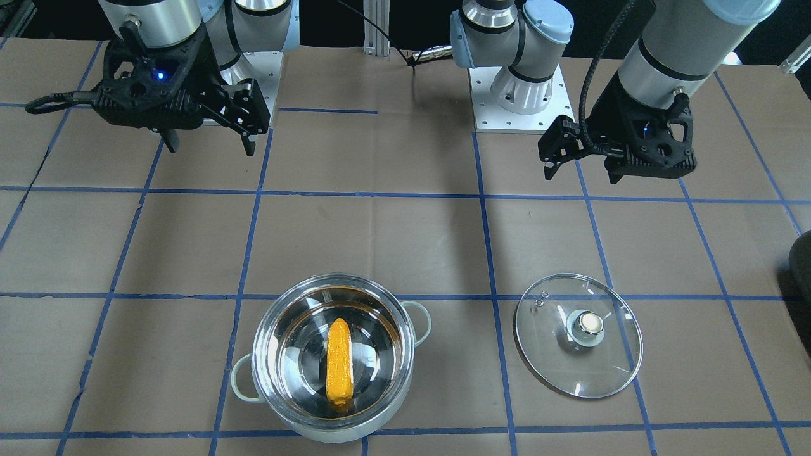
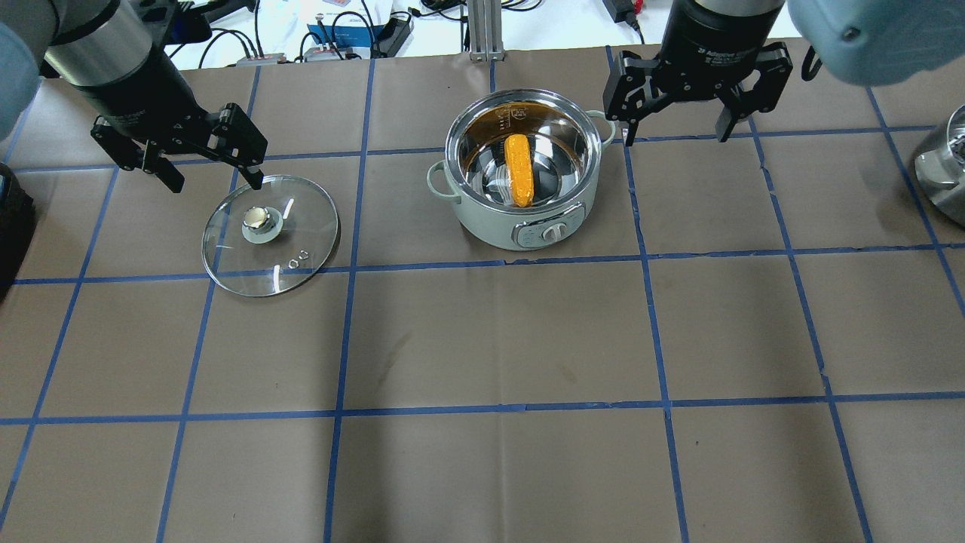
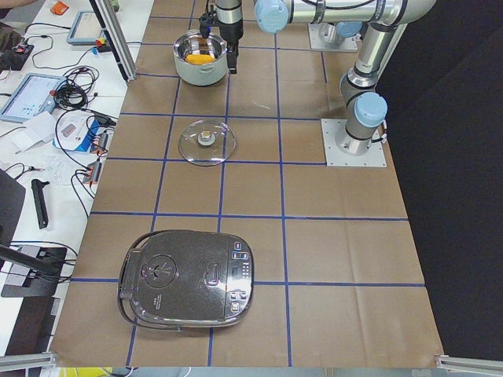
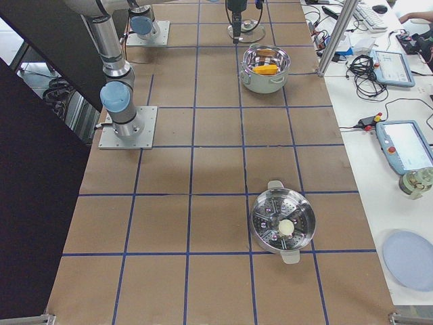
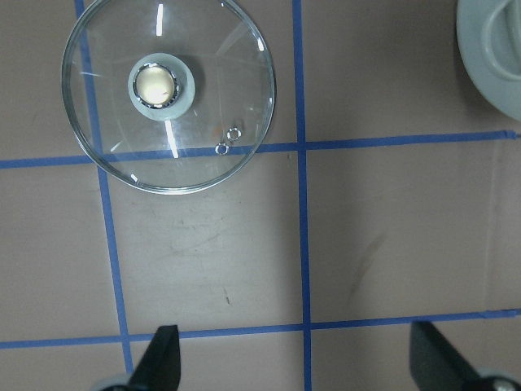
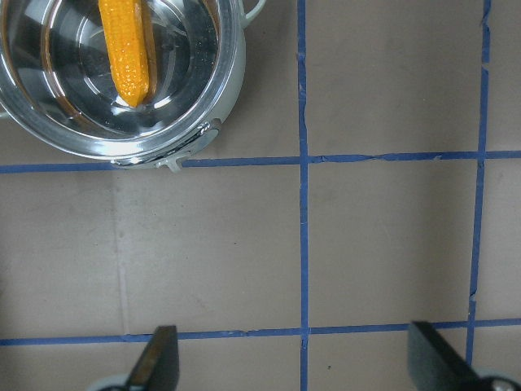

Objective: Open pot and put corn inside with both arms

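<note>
The steel pot (image 2: 520, 226) stands open, and the orange-yellow corn (image 2: 519, 170) lies flat inside it; both also show in the front view, pot (image 1: 266, 354) and corn (image 1: 339, 367), and in the right wrist view, pot (image 6: 220, 90) and corn (image 6: 129, 49). The glass lid (image 2: 301, 234) lies knob-up on the table to the pot's left, also in the left wrist view (image 5: 212, 90). My left gripper (image 2: 218, 183) hovers open and empty above the table beside the lid. My right gripper (image 2: 676, 138) hovers open and empty to the right of the pot.
A black rice cooker (image 3: 189, 279) sits at the table's left end. A steel steamer basket (image 4: 283, 223) sits at the right end. Blue tape lines grid the brown table. Cables and devices lie on the side bench beyond the far edge.
</note>
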Robot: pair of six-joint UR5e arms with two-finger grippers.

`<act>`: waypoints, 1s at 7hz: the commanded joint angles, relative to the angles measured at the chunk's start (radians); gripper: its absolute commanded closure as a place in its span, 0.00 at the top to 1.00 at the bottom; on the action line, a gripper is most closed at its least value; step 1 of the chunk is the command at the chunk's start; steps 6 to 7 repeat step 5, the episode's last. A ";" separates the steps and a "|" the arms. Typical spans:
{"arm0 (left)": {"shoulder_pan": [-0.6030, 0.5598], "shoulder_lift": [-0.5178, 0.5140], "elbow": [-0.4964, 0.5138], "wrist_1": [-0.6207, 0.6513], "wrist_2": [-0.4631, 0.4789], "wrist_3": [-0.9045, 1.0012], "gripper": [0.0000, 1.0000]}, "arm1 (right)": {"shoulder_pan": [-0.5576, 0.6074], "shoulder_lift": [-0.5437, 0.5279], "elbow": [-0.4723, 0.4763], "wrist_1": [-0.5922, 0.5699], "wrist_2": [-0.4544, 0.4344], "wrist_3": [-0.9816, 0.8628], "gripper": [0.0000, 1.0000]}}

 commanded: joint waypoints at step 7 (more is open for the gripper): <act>-0.099 0.008 -0.003 -0.019 0.061 -0.093 1.00 | 0.004 -0.010 0.005 -0.005 0.019 -0.002 1.00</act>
